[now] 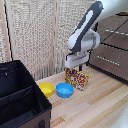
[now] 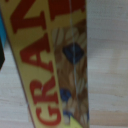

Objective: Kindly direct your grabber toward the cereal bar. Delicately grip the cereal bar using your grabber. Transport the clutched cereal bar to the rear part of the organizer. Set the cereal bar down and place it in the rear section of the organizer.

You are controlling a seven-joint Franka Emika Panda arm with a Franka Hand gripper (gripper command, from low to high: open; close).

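Gripper [image 1: 76,67] low over upright cereal bar [image 1: 76,79]; jaws open; wrist view blurred.

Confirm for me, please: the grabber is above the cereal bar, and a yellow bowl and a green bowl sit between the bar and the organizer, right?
Not quite: the second bowl is blue, not green, as the exterior view shows. The rest holds: the grabber is above the cereal bar, and the yellow bowl sits beside the blue one between the bar and the organizer.
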